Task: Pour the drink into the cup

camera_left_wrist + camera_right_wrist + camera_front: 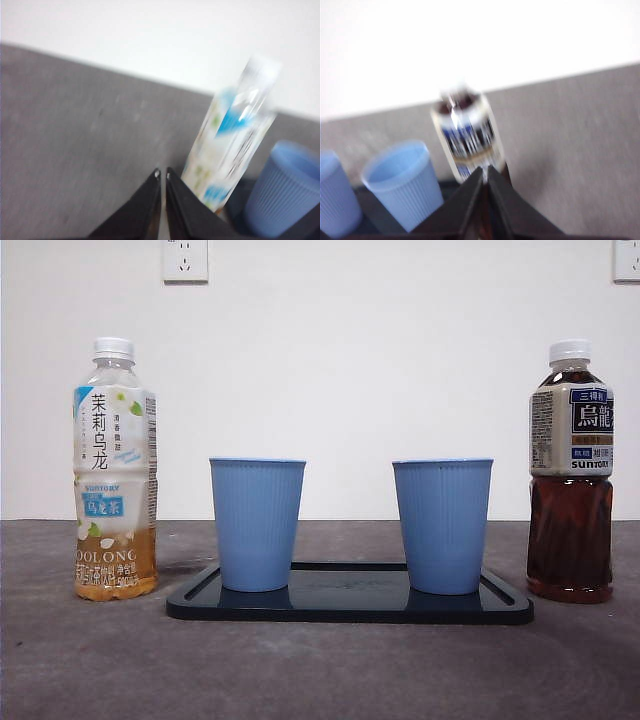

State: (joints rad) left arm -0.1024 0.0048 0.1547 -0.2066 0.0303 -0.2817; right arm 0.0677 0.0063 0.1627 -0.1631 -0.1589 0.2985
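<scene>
Two blue ribbed cups, one on the left (pixel 257 524) and one on the right (pixel 441 525), stand on a dark tray (pixel 350 605). A capped oolong tea bottle with a white label (pixel 114 472) stands left of the tray. A capped dark tea bottle (pixel 570 473) stands right of it. Neither arm shows in the front view. My left gripper (pixel 161 174) is shut and empty, beside the white-label bottle (pixel 231 137) and a cup (pixel 283 196). My right gripper (pixel 485 170) is shut and empty, in front of the dark bottle (pixel 468 135), with a cup (pixel 404 182) beside it.
The grey table (pixel 320 670) runs to a white wall with two power sockets (pixel 185 259) high up. A second cup (pixel 335 202) shows at the edge of the right wrist view. Both wrist views are blurred.
</scene>
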